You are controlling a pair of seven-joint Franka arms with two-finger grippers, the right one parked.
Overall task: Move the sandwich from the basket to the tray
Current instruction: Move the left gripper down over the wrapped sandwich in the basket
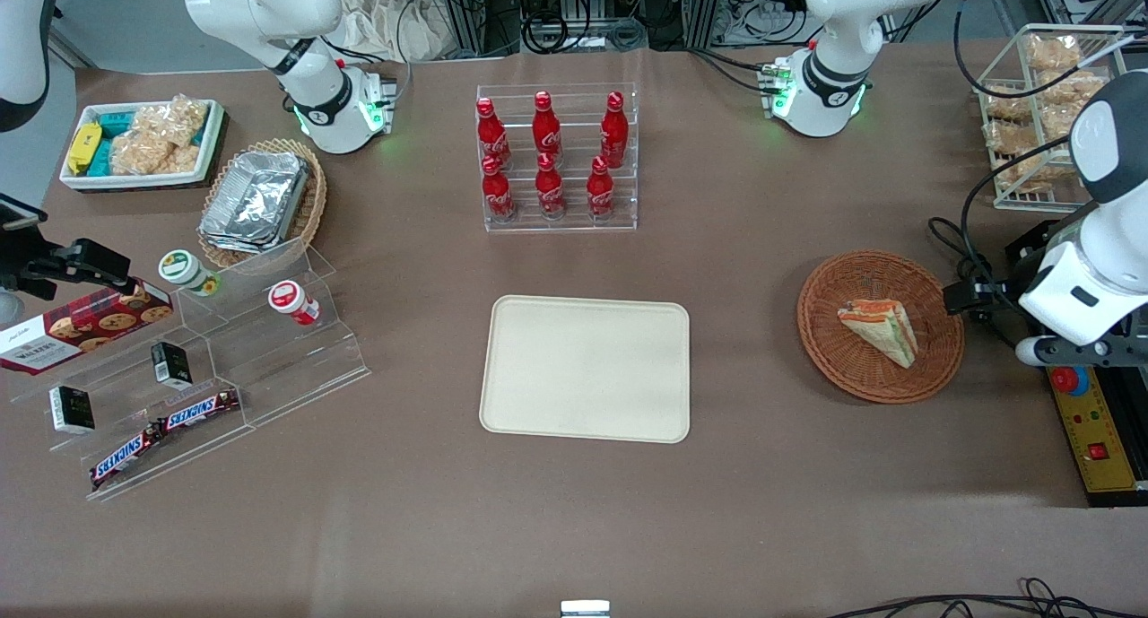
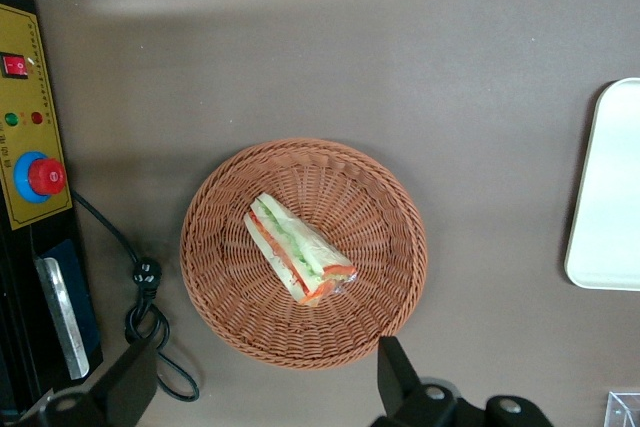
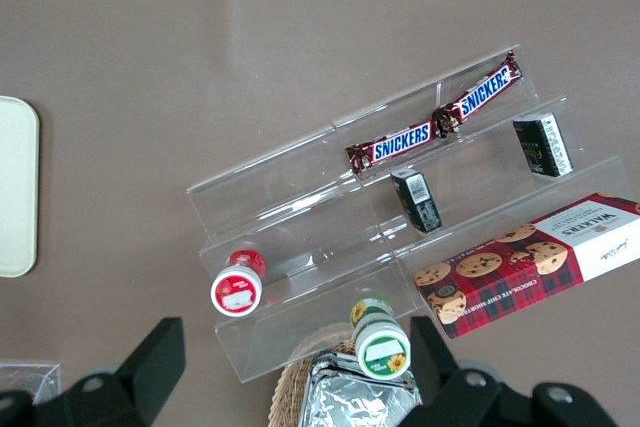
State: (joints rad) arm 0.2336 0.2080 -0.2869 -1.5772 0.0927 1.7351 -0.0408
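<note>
**Still in the basket: sandwich untouched**

Squarely inside the basket (image 2: 303,252) lies the sandwich (image 2: 298,249), on the weave near its middle. Above the basket hangs the gripper (image 2: 265,372), fingers spread wide and holding nothing. Beside the basket, well apart, sits the tray (image 1: 587,368).

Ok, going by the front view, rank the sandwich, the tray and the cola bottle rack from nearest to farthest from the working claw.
The open claw hangs above the basket.
1. Sandwich: in the basket, near the claw, toward the working arm's end.
2. Tray: mid-table, bare.
3. Cola bottle rack: mid-table, farther from the front camera than the tray.
</note>
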